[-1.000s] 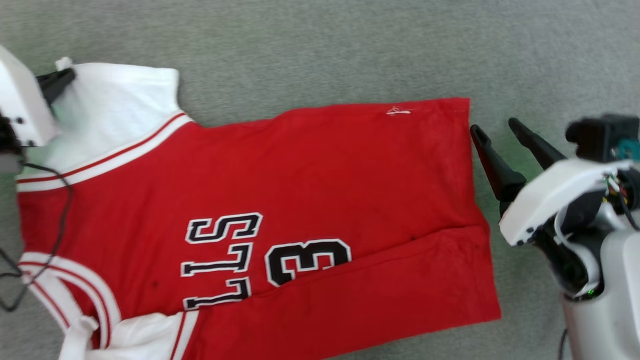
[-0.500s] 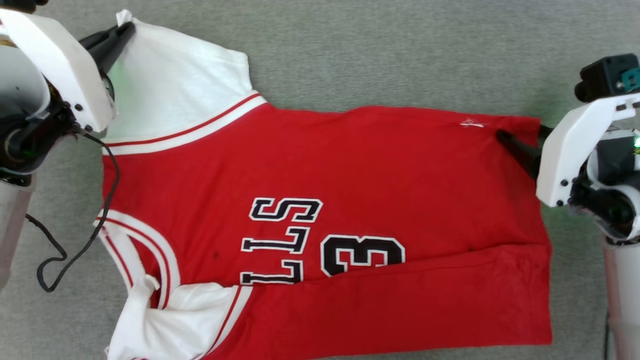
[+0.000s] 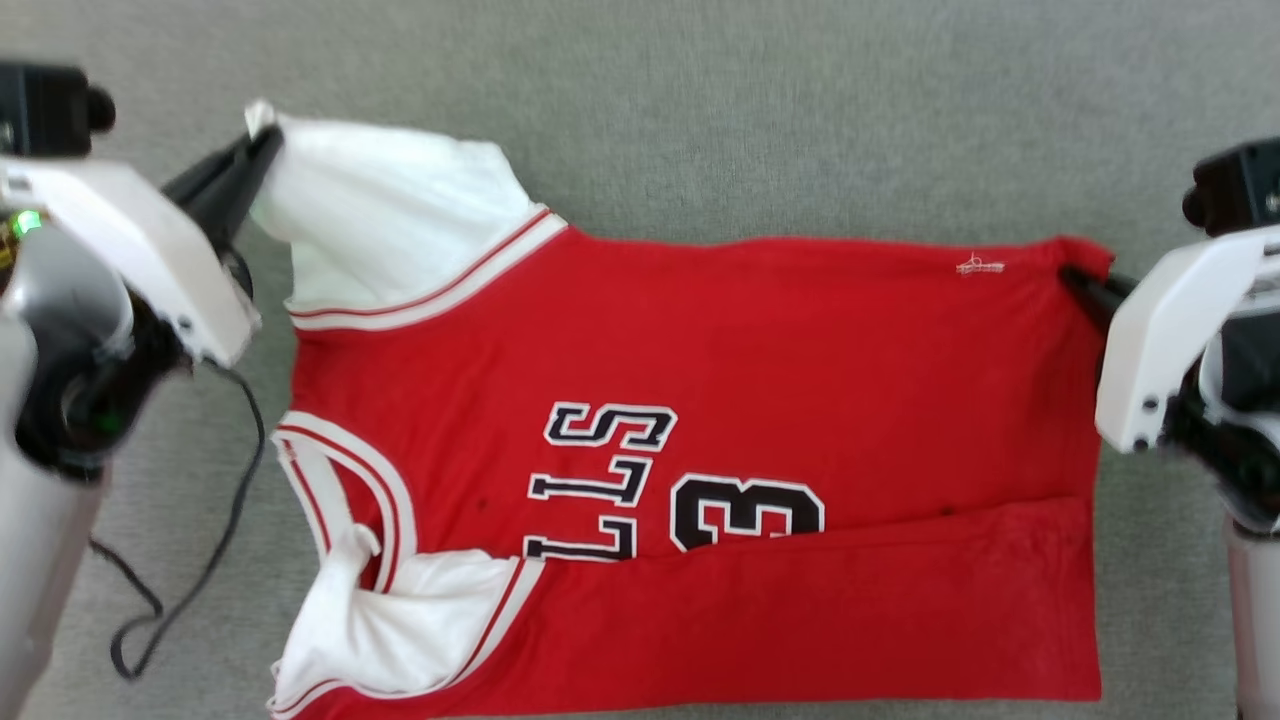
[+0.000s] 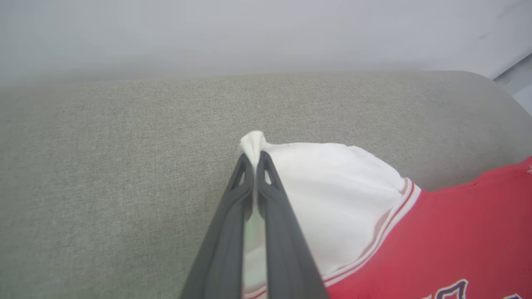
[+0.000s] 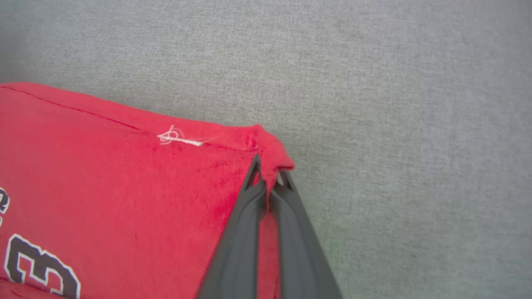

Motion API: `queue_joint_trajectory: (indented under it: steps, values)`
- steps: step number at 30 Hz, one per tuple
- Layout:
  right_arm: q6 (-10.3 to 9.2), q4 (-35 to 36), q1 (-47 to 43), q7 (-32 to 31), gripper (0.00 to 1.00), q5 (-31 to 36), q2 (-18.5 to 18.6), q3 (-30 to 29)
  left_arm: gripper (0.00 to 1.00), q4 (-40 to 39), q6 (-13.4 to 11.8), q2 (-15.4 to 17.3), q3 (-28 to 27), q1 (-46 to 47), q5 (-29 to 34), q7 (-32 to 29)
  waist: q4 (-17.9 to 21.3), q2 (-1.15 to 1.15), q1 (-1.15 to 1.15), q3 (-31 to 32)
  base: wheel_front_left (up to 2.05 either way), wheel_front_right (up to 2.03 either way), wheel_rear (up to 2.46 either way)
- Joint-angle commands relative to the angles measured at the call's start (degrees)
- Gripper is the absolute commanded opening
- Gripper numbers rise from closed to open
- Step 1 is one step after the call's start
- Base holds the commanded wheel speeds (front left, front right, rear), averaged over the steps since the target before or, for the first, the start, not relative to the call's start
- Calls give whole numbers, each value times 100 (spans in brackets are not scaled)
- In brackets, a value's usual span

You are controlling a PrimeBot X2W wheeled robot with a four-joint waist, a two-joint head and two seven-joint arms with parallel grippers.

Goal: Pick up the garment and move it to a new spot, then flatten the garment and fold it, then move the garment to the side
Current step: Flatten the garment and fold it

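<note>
The garment (image 3: 700, 380), a red jersey with white sleeves and black lettering, lies front up across the grey surface, its near long edge folded over. My left gripper (image 3: 262, 145) is shut on the tip of the far white sleeve (image 4: 328, 195), pinched between its fingers (image 4: 253, 160). At the other end my right gripper (image 3: 1075, 278) is shut on the far hem corner, whose red cloth (image 5: 124, 178) bunches over the fingertips (image 5: 268, 176). The second sleeve (image 3: 400, 620) lies crumpled at the near left.
Grey fabric surface (image 3: 750, 110) spreads all around the jersey, with its rounded far edge (image 4: 478, 77) in the left wrist view. A black cable (image 3: 215, 540) hangs from my left arm beside the collar.
The right gripper went from open beside the hem to shut on its far corner. The left gripper has kept its hold on the sleeve. The camera has moved, so the whole picture has shifted.
</note>
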State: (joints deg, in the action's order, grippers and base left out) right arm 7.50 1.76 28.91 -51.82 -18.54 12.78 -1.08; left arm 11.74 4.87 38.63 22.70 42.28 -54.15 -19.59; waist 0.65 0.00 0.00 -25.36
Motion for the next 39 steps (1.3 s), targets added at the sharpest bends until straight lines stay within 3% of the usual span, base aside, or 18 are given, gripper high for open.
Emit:
queue_joint_trajectory:
  steps: [1, 12, 19, 20, 21, 22, 23, 32, 39]
  values:
    - [-2, 89, -267, 79, 0, 22, -15, -28, 0, -141, -108, 44, -73, -356, -48, 154, -97, 0, 0, 451, 0, 0, 0]
    - [-3, 216, -1908, 483, 0, -188, -110, -324, 0, -1032, -821, 14, -177, -2813, -422, 650, -372, 0, 0, 1469, 0, 0, 0]
    - [-2, -50, -2905, 825, 0, -172, -362, -694, 0, -1209, -964, -267, 138, -4040, -747, 606, -461, 0, 0, 1738, 0, 0, 0]
    - [-2, -105, -3015, 864, 46, -172, -412, -700, 7, -1197, -977, -293, 184, -4112, -745, 597, -469, 0, 0, 1765, 0, 0, 0]
    - [-3, -154, -3089, 931, 97, -205, -451, -714, 42, -1171, -1005, -308, 208, -4176, -724, 624, -468, 0, 0, 1784, 0, 0, 0]
    - [-3, -181, -3145, 1005, 100, -203, -449, -705, 78, -1144, -1018, -337, 228, -4212, -697, 671, -466, 0, 0, 1801, 0, 0, 0]
    - [-3, -240, -3214, 1085, 100, -223, -457, -695, 100, -1112, -1049, -377, 227, -4244, -661, 748, -462, 0, 0, 1828, 0, 0, 0]
    - [-3, 264, -3522, 1669, 100, -247, -533, -797, 100, -1268, -1435, -549, 46, -4197, 151, 1982, -330, 0, 0, 2185, 0, 0, 0]
    - [-2, 615, -3347, 868, 100, -308, -407, -1190, 100, -1496, -1493, -772, -77, -3939, 746, 3038, -282, 0, 0, 2303, 0, 0, 0]
